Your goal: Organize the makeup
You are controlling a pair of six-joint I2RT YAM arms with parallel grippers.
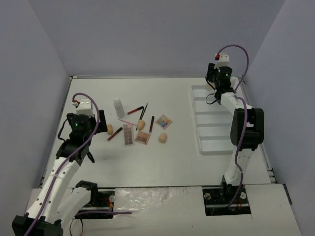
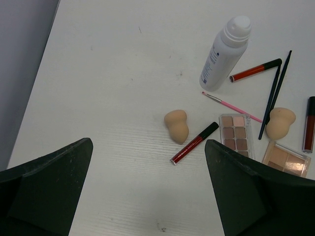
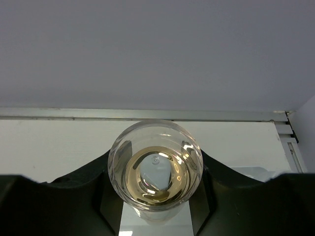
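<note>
Hovering over the white counter (image 1: 162,162), the left gripper (image 2: 150,191) is spread to its full width, with nothing between its fingers. The white tray (image 1: 211,133) lies beneath the right gripper (image 3: 155,196), which is closed partway round a bottle with a clear cap over a gold collar, seen end-on. I cannot tell whether the bottle touches the tray.

Ahead and right of the left gripper:
- white bottle (image 2: 224,51), farthest off
- two eyeshadow palettes (image 2: 236,135) beside the right finger
- beige sponge (image 2: 177,125) straight ahead, with a second sponge (image 2: 280,123) beyond the palettes
- red lip tube (image 2: 194,142) between the near sponge and the palette
- thin dark brushes (image 2: 275,93) and a pink brush (image 2: 231,105) just short of the white bottle
</note>
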